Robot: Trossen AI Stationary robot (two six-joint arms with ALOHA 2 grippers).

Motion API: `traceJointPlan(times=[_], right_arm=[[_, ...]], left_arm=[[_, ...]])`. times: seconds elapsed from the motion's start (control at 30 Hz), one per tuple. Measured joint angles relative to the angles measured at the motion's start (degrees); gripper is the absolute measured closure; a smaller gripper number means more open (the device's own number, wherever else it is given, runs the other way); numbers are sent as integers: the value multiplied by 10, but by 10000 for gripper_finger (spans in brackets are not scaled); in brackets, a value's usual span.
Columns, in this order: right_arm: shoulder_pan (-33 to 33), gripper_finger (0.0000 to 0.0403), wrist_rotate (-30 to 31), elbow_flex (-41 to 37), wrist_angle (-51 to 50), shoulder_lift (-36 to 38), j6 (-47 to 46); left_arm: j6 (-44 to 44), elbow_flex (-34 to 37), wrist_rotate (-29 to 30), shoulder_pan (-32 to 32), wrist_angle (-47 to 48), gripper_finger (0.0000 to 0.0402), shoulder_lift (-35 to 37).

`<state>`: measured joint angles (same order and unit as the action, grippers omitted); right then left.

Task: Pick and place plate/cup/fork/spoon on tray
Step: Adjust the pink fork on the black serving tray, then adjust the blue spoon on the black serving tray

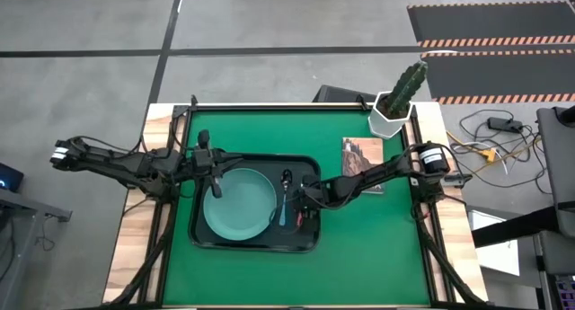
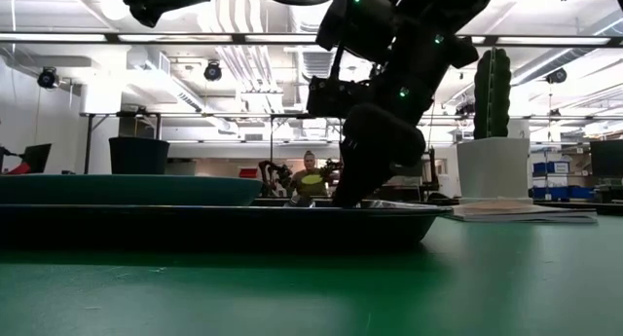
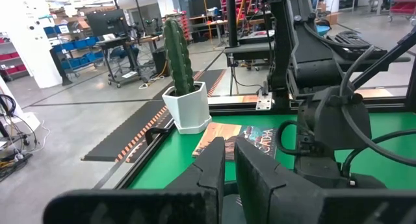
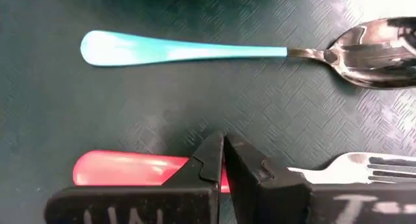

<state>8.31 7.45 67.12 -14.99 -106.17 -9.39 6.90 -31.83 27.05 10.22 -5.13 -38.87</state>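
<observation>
One spoon [image 4: 247,52] and one fork [image 4: 130,169] lie parallel on the tray [image 4: 162,107], right of the plate [image 1: 240,205]. The right gripper [image 4: 224,165] is clenched on the fork; the left gripper [image 3: 229,165] is closed, empty.

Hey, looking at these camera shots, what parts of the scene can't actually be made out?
- Fork: in the right wrist view the right gripper covers its neck; whether it is gripped or only touched is unclear.
- Cup: not identifiable in any view.
- Spoon: its bowl is cut off by the right wrist picture's edge.
- Plate: the low view shows only its side, above the tray rim.
- Left gripper: its fingertips hide what lies beneath.
</observation>
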Motion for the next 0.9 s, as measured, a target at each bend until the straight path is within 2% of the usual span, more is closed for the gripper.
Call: traceJointPlan(times=[0.2,0.67,0.9], right_arm=[[4,394,-23,7,-20,0,10],[5,394,-30,34,-47,-1,10],[5,394,4,66,-74,0,20]], left_arm=[[0,0,0,0,0,385,0],[0,0,0,0,0,385,0],[0,0,0,0,0,385,0]])
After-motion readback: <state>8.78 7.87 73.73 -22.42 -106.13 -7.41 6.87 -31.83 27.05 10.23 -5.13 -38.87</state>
